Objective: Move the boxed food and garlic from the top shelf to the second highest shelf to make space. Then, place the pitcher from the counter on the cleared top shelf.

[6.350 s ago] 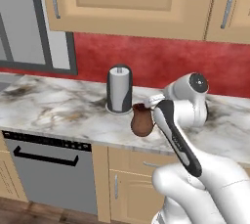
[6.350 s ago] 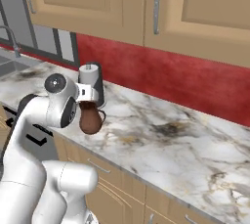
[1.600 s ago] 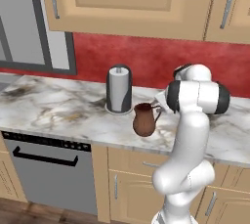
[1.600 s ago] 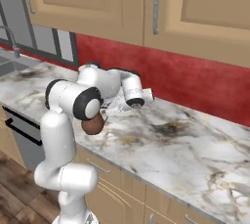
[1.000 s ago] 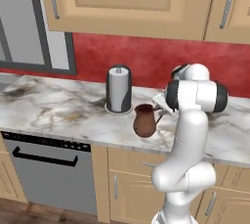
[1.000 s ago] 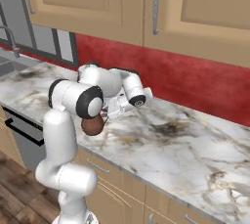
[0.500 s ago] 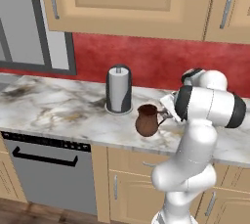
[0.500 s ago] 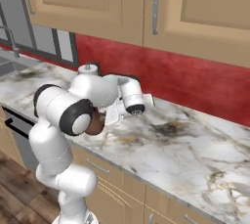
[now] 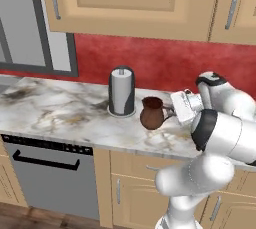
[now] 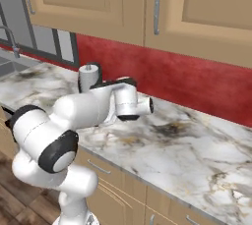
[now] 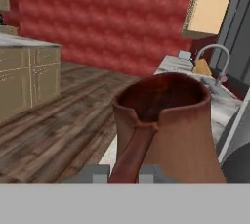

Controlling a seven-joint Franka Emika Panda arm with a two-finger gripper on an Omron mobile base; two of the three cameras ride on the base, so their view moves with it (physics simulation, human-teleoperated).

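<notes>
The reddish-brown pitcher (image 9: 151, 114) is held just above the marbled counter (image 9: 60, 118), its handle turned right. My gripper (image 9: 172, 109) reaches in from the right and is shut on that handle. In the hand view the pitcher (image 11: 166, 125) looms close, and its handle (image 11: 134, 152) runs down between my fingertips (image 11: 95, 173), with the gripper (image 11: 124, 174) closed on it. In the right base view my own arm covers the pitcher. The boxed food, the garlic and the shelves are out of view.
A white-and-silver cylinder (image 9: 121, 92) stands just left of the pitcher, against the red backsplash (image 9: 165, 63). Wooden wall cabinets (image 9: 135, 3) hang overhead. A grey-framed window is at far left, a dishwasher (image 9: 45, 183) under the counter, a sink faucet (image 10: 10, 37) further left.
The gripper has closed on the pitcher's handle. The upper arm has swung round, and the pitcher sits slightly higher in the left base view than before.
</notes>
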